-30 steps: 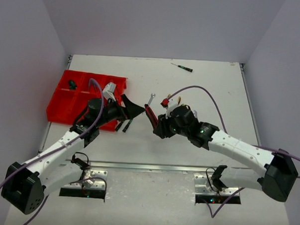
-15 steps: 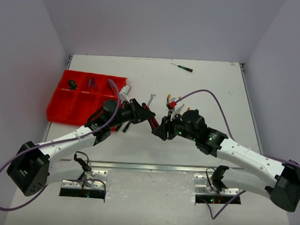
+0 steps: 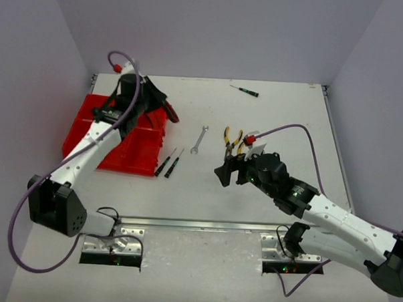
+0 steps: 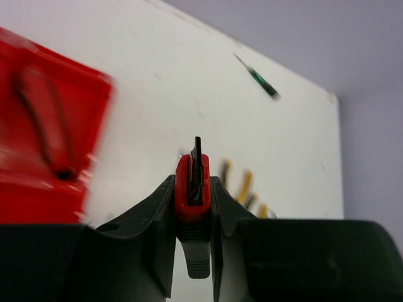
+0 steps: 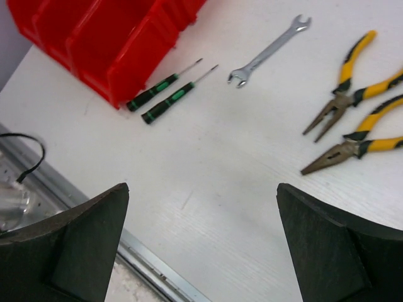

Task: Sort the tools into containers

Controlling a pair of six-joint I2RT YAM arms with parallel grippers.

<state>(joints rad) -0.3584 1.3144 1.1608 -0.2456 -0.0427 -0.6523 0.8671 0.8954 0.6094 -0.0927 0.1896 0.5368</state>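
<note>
The knife [image 4: 184,182], just passed across, is now clamped in the left claw [image 4: 192,201], which has swung to the tray [image 3: 81,139] at ten o'clock, while the right claw [image 3: 225,173] gapes wide and empty, so dropping it in should come next.

Tbl [image 3: 276,121]: tray [image 3: 131,154], wrench [image 3: 199,139], 2 pliers [image 3: 227,135], 3 screwdrivers [image 3: 167,165].

Tray [image 5: 126,38]: glossy red plastic. Wrench [image 5: 267,51]: bright bare metal. Pliers [image 5: 343,96]: dull metal noses. Table [image 5: 220,189]: matt white, faintly grained.
</note>
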